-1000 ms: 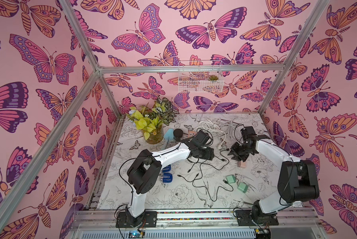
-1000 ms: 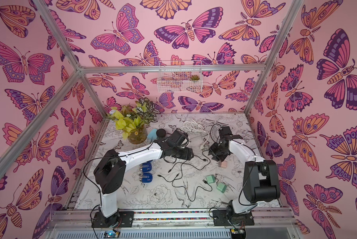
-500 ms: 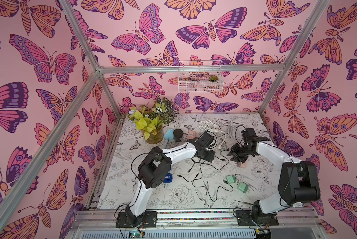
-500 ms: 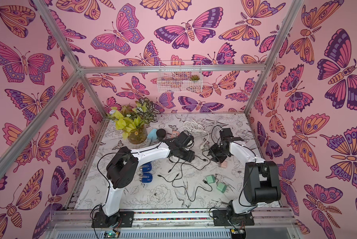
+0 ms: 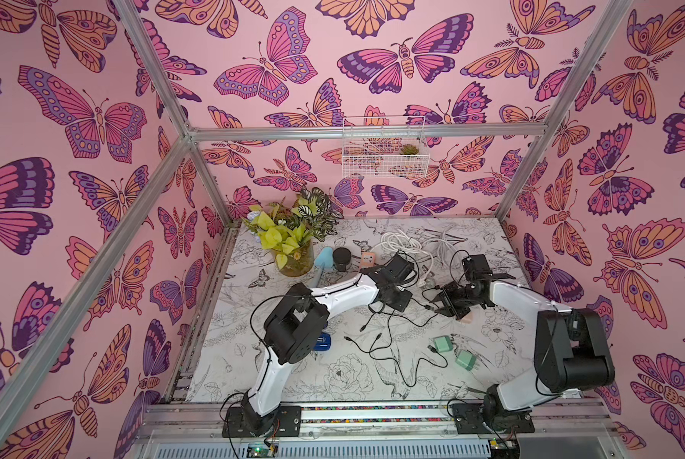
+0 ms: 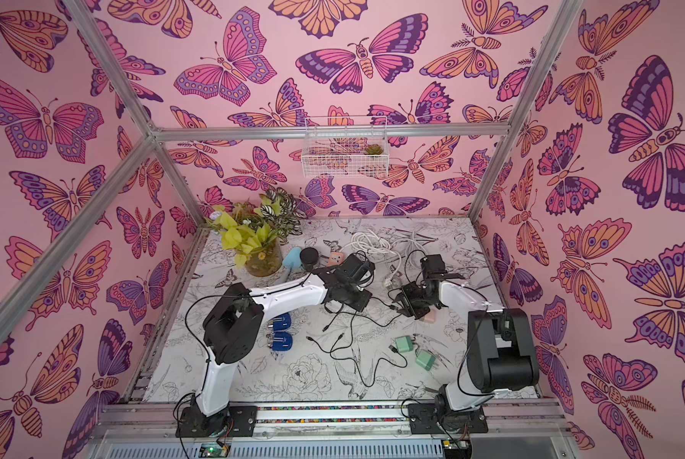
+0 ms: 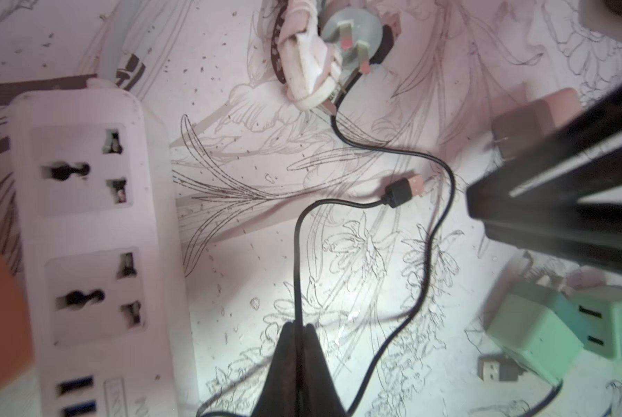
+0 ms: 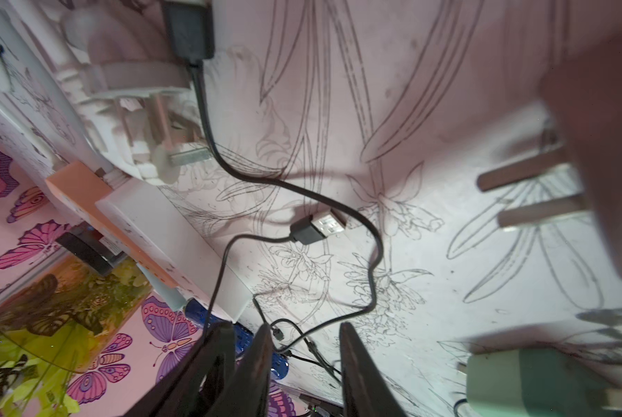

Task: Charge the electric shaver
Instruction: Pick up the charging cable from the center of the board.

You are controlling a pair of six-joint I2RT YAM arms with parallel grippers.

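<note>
A light-blue handled device [image 5: 324,258] that may be the electric shaver lies by the vase; I cannot tell for sure. My left gripper [image 7: 298,326] is shut on a thin black cable [image 7: 297,260]. The cable's free USB plug [image 7: 405,189] lies on the table beside the white power strip [image 7: 85,234]. In both top views the left gripper [image 5: 394,302] hangs low over the cable tangle [image 6: 357,330]. My right gripper [image 8: 304,335] stands open just above the table, facing the same USB plug [image 8: 318,227] with nothing between its fingers.
A pink adapter [image 5: 467,316] lies beside the right gripper [image 5: 446,308]. Two green adapters [image 5: 454,351] sit nearer the front, two blue ones [image 6: 279,332] under the left arm. A vase with plants [image 5: 293,246], a black cylinder [image 5: 341,258] and coiled white cord [image 5: 402,242] stand at the back.
The left gripper's jaws have closed onto the black cable. The left arm's elbow swung right and the gripper came down slightly. The right arm has barely moved.
</note>
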